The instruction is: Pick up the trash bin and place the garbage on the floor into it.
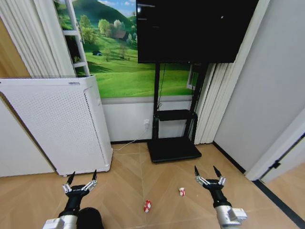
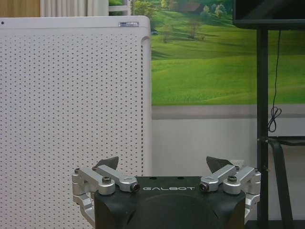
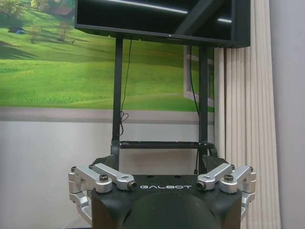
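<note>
The left gripper (image 1: pixel 82 178) is hovering well above the wooden herringbone floor (image 1: pixel 128 186), its two black-tipped fingers spread wide and holding nothing. Just to the right of its wrist, at the bottom edge of the head view, a dark rounded shape is showing, which may be the small round black mesh trash bin (image 1: pixel 89 218), though too little of it is visible to be sure. Ahead of this gripper, the tall white perforated appliance (image 1: pixel 57 124) is standing against the wall; in the left wrist view the open left gripper (image 2: pixel 163 167) is pointing at that appliance's dotted panel (image 2: pixel 71 119) and the green meadow mural (image 2: pixel 209 62).

The right gripper (image 1: pixel 208 173) is hovering at about the same height, fingers likewise spread wide and empty. Two small crumpled red-and-white pieces of garbage are lying on the floor between the two grippers: one piece (image 1: pixel 181 192) is near the right gripper, on its inner side and slightly nearer the robot, and the other piece (image 1: pixel 147 205) is farther toward the left gripper and nearer the robot still. Both are apart from either gripper. In the right wrist view the open right gripper (image 3: pixel 161 164) is facing the black television stand (image 3: pixel 116 95) and the large black screen (image 3: pixel 162 21) above it.
</note>
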